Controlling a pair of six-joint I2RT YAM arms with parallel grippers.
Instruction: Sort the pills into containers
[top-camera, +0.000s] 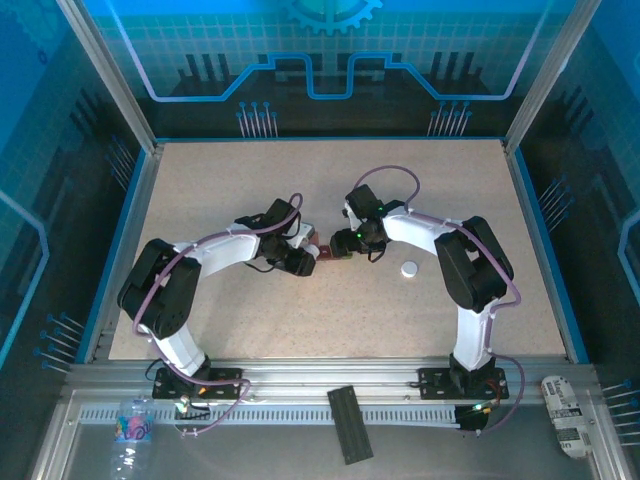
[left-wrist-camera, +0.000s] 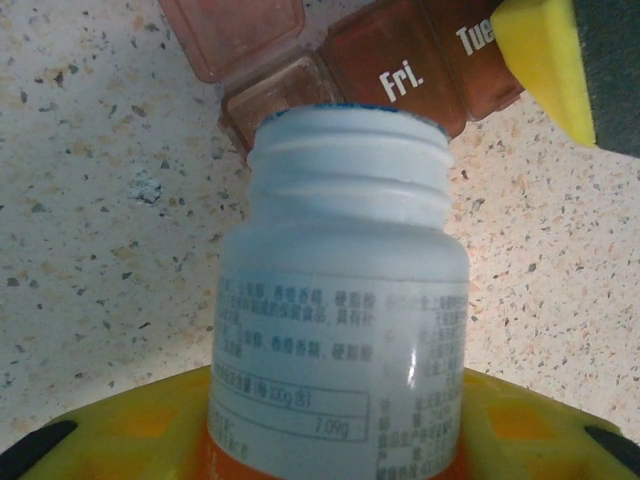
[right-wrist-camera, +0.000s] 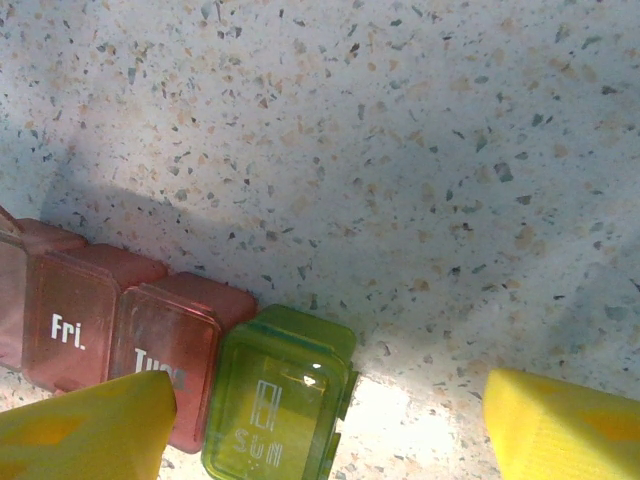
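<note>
Top external: speckled table, blue walls; left end effector grips bottle, right end effector gapes.

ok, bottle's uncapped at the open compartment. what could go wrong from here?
1. The bottle mouth looks about as wide as the open compartment, so pills may spill onto the Fri. lid or the table.
2. The right pincer stands open, one pad by the Tue lid, so the containers look unclamped and could slide if the bottle in the left pincer bumps them.
</note>
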